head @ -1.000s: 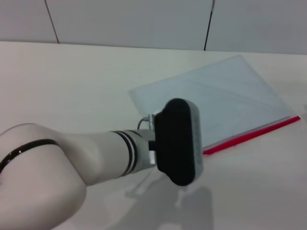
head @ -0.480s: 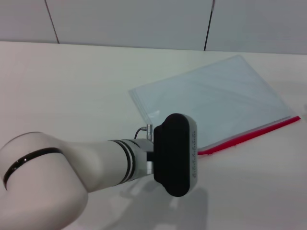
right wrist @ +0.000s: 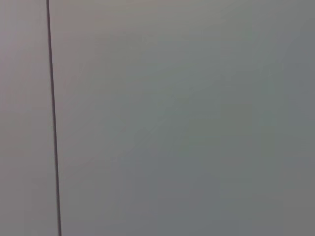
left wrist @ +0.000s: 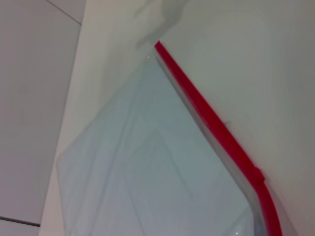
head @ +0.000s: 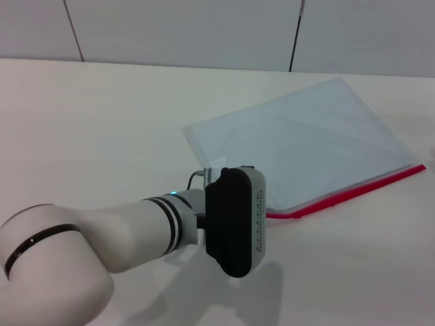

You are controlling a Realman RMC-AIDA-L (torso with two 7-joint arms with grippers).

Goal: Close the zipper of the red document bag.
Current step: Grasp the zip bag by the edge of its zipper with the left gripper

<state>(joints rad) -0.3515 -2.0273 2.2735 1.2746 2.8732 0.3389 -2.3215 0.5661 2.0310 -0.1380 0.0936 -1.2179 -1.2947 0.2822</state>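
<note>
One left hand [head: 234,221] — nearer, lower.

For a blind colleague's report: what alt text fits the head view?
The left arm's end effector hovers at the near corner of the red document bag, lying flat on a white table, its zipper along the near edge.

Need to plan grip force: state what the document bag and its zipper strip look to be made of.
The red document bag: likely thin, soft, translucent pale blue plastic, with faint creases and sheen. The zipper: seemingly opaque red plastic, a smooth, even band along one edge. Neither can be confirmed by sight.
</note>
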